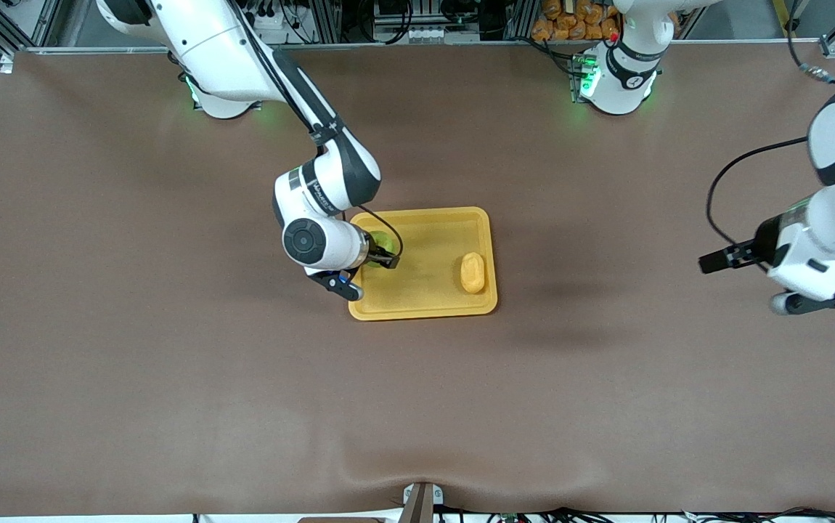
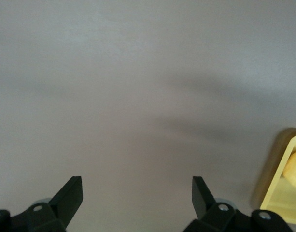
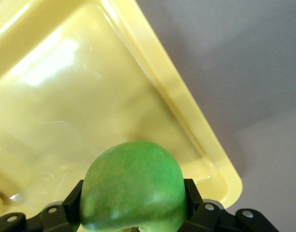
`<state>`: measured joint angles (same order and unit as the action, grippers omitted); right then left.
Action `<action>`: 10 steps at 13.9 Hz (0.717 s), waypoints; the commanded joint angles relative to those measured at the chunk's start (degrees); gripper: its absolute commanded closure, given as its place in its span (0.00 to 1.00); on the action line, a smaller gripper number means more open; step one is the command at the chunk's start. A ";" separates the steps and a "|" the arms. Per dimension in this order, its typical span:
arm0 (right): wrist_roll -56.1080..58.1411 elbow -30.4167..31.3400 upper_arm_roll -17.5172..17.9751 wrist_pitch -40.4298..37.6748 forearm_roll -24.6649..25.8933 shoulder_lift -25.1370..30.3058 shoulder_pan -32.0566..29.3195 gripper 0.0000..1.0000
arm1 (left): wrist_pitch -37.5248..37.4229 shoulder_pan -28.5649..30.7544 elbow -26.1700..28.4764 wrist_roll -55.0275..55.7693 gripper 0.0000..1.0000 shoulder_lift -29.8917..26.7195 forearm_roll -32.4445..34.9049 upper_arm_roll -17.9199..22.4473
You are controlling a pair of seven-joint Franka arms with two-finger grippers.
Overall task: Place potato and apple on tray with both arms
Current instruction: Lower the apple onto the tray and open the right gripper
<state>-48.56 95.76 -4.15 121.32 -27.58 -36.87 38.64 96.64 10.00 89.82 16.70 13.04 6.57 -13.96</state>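
Note:
The green apple (image 1: pixel 378 244) (image 3: pixel 133 186) is clamped between the fingers of my right gripper (image 1: pixel 381 254) (image 3: pixel 133 203), which is shut on it. It hangs just over the yellow tray (image 1: pixel 425 213) (image 3: pixel 186 111), at the tray's end toward the right arm. The yellow oblong potato (image 1: pixel 472 272) (image 2: pixel 295 166) lies on the tray at its end toward the left arm. My left gripper (image 1: pixel 708 263) (image 2: pixel 137 193) is open and holds nothing, raised over bare table toward the left arm's end. The tray's edge (image 2: pixel 283 188) shows in the left wrist view.
The brown table mat (image 1: pixel 170 363) spreads wide around the tray. Cables and orange items (image 1: pixel 570 22) lie past the table's edge by the arm bases.

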 commanded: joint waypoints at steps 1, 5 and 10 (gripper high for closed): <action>-0.75 -1.46 -0.60 1.89 -1.78 -1.27 0.39 1.00 | -0.31 0.46 3.17 -2.10 0.00 -4.07 -1.12 -0.46; -0.31 -1.63 -0.69 2.43 -1.69 -2.68 -0.67 1.00 | -2.41 0.37 3.17 -7.03 0.00 -7.23 -1.12 -0.20; -0.40 -3.12 -0.69 2.17 -1.42 -2.94 -0.93 0.00 | -5.84 -6.63 2.90 -9.39 0.00 -10.57 -1.21 5.05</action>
<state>-48.77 95.05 -5.14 124.11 -27.98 -39.29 37.95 91.89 7.45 91.23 9.86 4.86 6.53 -12.90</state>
